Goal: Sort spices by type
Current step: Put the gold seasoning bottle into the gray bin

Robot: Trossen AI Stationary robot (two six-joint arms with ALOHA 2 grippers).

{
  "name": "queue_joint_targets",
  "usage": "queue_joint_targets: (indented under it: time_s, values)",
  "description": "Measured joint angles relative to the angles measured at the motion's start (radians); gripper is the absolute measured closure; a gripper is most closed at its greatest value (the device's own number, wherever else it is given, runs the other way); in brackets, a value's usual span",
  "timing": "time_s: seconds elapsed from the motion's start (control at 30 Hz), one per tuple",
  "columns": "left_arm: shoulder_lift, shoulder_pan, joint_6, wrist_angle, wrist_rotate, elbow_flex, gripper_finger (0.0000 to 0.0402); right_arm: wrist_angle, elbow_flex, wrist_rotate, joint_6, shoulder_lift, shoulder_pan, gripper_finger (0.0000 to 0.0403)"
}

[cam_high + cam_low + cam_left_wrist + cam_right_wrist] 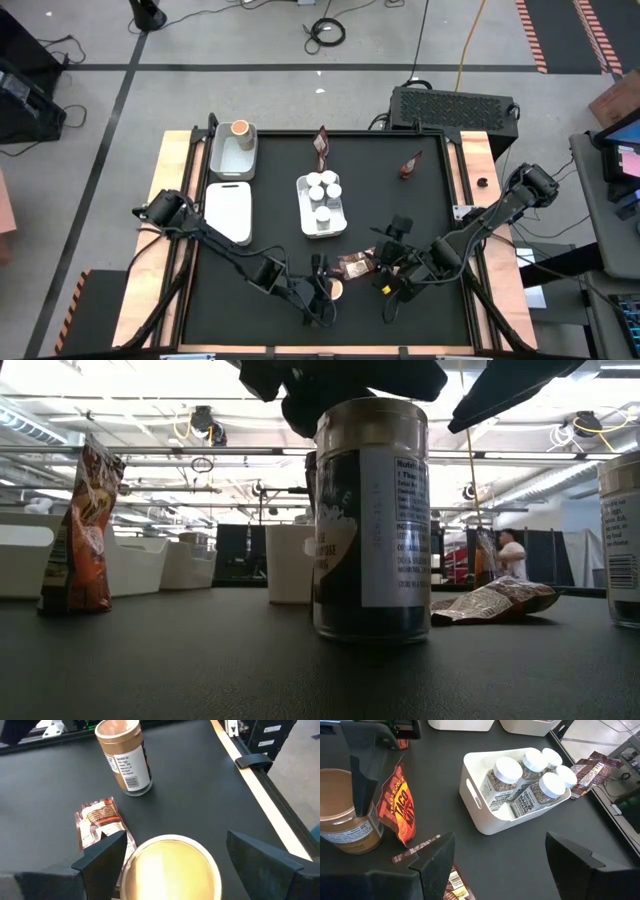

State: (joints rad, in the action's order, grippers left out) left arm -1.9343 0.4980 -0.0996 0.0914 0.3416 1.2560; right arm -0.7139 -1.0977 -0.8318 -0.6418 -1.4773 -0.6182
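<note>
A robotics laboratory is indicated: a black-topped wooden-edged table is set on grey concrete floor, loose black cables are seen, and exposed ceiling pipework is visible.

table top: black, with pale wood side rails
trays: plain white
jars in the middle tray: white caps, speckled grey-brown contents, white labels
tubs: tan-gold lids, white printed labels
packets beside the tubs: reddish-brown, orange lettering
arms: dark
</note>
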Motion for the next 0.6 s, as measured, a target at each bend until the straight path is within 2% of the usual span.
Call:
queue_joint_targets:
  time_s: [0.23,0.6]
  values:
    - [0.002,0.000,0.057,-0.008,-0.003,0.001,0.0059,0.000,0.000,0.000,0.000,0.000,0.000,0.0138]
    - [0.003,-0.013,0.051,-0.081,-0.030,0.002,0.0059,0.002,0.000,0.000,-0.001,0.000,0.000,0.0138]
